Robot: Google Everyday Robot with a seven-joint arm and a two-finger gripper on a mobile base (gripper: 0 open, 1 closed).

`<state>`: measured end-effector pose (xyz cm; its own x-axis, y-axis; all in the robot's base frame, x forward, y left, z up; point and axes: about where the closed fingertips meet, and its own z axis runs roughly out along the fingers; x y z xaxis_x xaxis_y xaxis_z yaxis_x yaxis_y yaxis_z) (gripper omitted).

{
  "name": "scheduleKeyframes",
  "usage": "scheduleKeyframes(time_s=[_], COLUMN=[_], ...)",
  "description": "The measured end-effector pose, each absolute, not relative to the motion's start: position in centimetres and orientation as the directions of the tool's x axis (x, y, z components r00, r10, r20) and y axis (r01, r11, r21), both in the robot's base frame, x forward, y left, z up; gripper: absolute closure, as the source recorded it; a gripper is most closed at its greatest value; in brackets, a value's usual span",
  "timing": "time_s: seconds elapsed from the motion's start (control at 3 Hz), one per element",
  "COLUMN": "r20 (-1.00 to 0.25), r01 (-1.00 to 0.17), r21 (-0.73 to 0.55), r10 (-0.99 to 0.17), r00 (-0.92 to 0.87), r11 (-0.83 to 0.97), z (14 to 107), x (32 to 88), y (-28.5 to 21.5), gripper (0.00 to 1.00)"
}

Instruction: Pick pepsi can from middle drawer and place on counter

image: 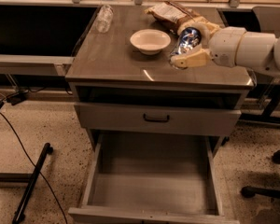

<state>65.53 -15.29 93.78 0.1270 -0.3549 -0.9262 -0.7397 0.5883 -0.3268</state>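
Note:
The blue pepsi can (188, 39) is held tilted in my gripper (192, 42), at the right part of the counter (116, 59). My white arm reaches in from the right edge. The cream fingers (193, 59) are closed around the can, one above and one below it. The can is right of the white bowl, and I cannot tell whether it touches the countertop. The middle drawer (151, 181) of the cabinet is pulled out, and its grey floor is bare.
A white bowl (150, 41) sits mid-counter. A clear plastic bottle (104, 17) lies at the back left. A brown snack bag (170, 14) lies at the back right. A shut drawer front with a dark handle (156, 119) sits above the open drawer. A chair base (266, 188) stands right.

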Motion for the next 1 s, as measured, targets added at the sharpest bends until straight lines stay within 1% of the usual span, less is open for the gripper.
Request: scheduleKeyframes(time_s=[0.33,1.0], r20=[-0.93,-0.936], r01=[-0.695,-0.649], r21=[-0.286,-0.202], r10=[-0.365,-0.34], r00=[0.037,-0.094], r11=[0.66,0.734], z=[93.8,91.9], x=[68.3,70.6], y=[-17.3,-20.5], gripper=[1.0,1.0])
